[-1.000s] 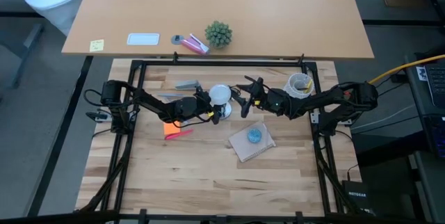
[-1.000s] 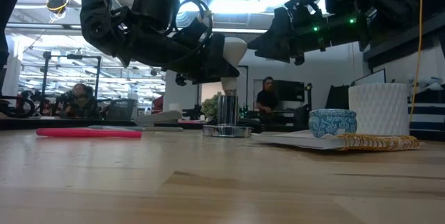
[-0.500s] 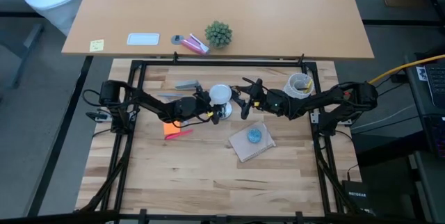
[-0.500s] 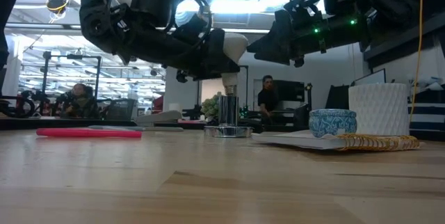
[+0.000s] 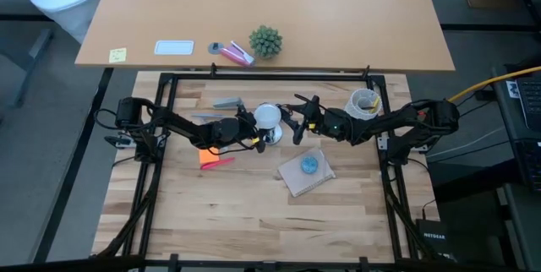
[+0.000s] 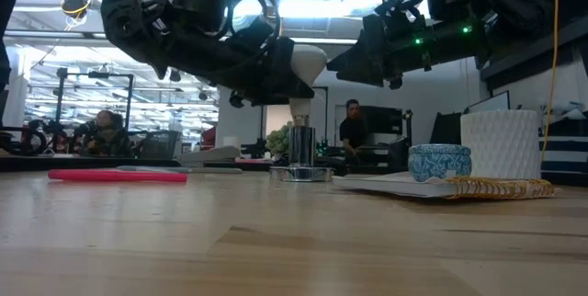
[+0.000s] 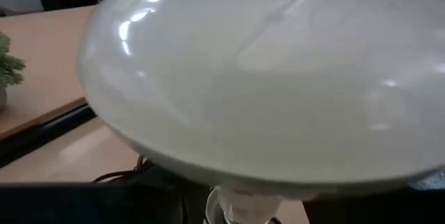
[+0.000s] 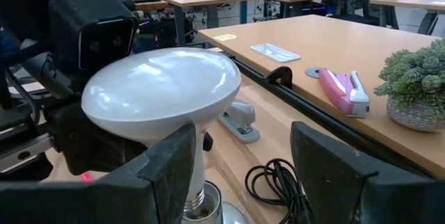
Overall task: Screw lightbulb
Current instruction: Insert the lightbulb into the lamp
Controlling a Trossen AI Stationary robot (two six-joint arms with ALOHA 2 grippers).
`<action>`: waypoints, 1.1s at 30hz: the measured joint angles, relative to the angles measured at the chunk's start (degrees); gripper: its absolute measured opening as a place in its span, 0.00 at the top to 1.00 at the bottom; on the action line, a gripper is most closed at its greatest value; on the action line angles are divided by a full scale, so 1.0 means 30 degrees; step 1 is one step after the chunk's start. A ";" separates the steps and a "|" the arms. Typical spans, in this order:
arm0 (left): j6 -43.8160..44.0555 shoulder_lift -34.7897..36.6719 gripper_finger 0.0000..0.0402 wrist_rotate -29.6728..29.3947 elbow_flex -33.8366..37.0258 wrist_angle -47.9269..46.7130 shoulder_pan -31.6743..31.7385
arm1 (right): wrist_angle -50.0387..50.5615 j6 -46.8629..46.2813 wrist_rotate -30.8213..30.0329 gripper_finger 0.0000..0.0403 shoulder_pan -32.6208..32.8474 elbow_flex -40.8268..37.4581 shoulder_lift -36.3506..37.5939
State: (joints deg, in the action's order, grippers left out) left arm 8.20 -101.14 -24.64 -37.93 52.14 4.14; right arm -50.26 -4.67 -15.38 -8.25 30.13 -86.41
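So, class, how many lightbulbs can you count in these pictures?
1. The lightbulb is held by the left pincer over the socket, mid-table, facing the open right pincer. None seems hidden.

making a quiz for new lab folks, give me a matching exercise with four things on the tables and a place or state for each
Things:
1. frosted white globe lightbulb
2. small blue round blob
3. pink stapler
4. small green spiky plant

Places or states:
A. on the far desk, beside the plant
B. over the shiny metal socket, at the left end effector
C. on the far desk, right of the stapler
D. on a brown notepad

Pairs: 1-B, 2-D, 3-A, 4-C
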 joint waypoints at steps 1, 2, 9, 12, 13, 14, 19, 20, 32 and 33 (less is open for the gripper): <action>-0.0087 0.0000 0.58 -0.0002 0.0000 -0.0016 0.0002 | 0.0006 0.0000 0.0000 0.41 0.0007 0.0004 -0.0003; -0.0237 0.0000 0.58 -0.0011 0.0000 -0.0022 0.0010 | 0.0014 0.0000 0.0000 0.41 0.0007 0.0001 0.0000; -0.0456 -0.0017 0.58 0.0007 0.0000 -0.0030 0.0339 | -0.0022 0.0000 -0.0007 0.41 -0.0008 0.0000 0.0000; -0.0434 -0.0029 0.58 0.0007 0.0000 -0.0058 0.0425 | -0.0036 -0.0007 0.0000 0.41 -0.0008 0.0006 0.0000; -0.0434 -0.0029 0.58 0.0000 0.0000 -0.0058 0.0425 | -0.0042 -0.0005 0.0000 0.41 -0.0008 0.0004 0.0000; -0.0422 -0.0029 0.58 0.0000 0.0000 -0.0058 0.0425 | -0.0044 -0.0007 0.0000 0.41 -0.0008 0.0003 0.0000; -0.0395 -0.0036 0.58 0.0000 0.0000 -0.0055 0.0425 | -0.0044 -0.0007 0.0000 0.41 -0.0008 0.0000 0.0000; -0.0392 -0.0036 0.58 0.0000 0.0000 -0.0051 0.0425 | -0.0044 -0.0007 0.0006 0.41 -0.0008 0.0007 0.0000; -0.0175 -0.0044 0.58 0.0007 0.0007 0.0423 0.0388 | -0.0095 -0.0015 0.0007 0.41 -0.0008 0.0007 0.0000; -0.0172 -0.0044 0.58 0.0015 0.0007 0.0472 0.0388 | -0.0087 -0.0013 0.0007 0.41 -0.0008 0.0007 0.0000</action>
State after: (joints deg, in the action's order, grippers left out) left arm 7.68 -101.27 -24.60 -37.91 53.56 5.30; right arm -50.52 -4.71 -15.35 -8.27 30.15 -86.41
